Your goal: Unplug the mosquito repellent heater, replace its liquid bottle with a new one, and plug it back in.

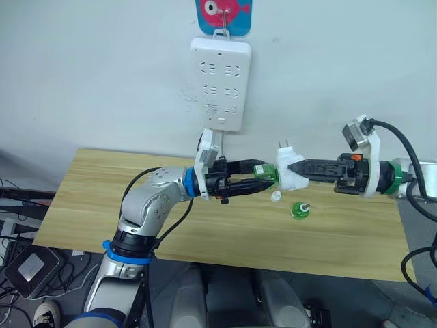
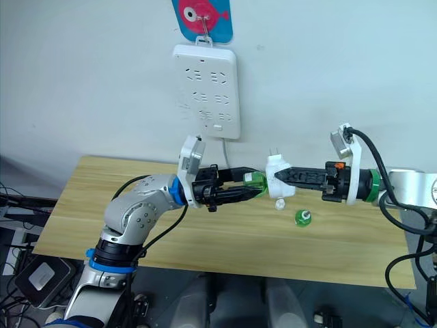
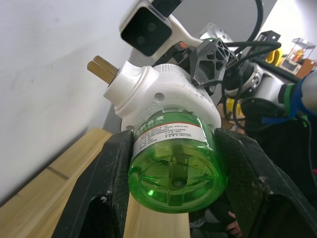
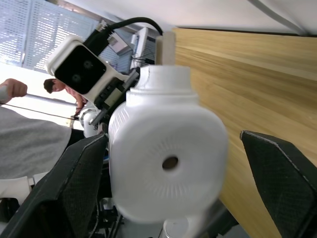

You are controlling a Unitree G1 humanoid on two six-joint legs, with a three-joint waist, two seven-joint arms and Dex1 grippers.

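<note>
Both arms are raised above the wooden table (image 1: 102, 205), meeting in mid-air in front of the wall. The right gripper (image 1: 290, 169) has its two black fingers open around the mosquito repellent heater (image 1: 287, 172), closing in on the small white unit from its sides. The two metal prongs (image 1: 284, 144) stick up, away from the table. From the right wrist camera the heater's rounded face with the round hole in it sits square between that gripper's fingers (image 4: 81, 183).

Directly ahead of those fingertips, on the far side of the heater, the left gripper (image 1: 263, 179) is clamped on a green liquid bottle (image 3: 173, 163). The bottle's neck goes into the heater, so bottle and heater are joined, held only by the bottle. Through the left wrist camera the bottle's clear green base faces out, with a black finger (image 3: 111, 188) pressed to each side of it and a white label wrapped round its upper part.

Just below the right gripper, a second green bottle (image 1: 300, 210) lies on the table, and a small white cap (image 1: 275, 197) rests near it, under the heater.

Behind and above the left gripper, a long white power strip (image 1: 220, 83) hangs on the wall from a hook (image 1: 222, 17), its sockets unoccupied.
</note>
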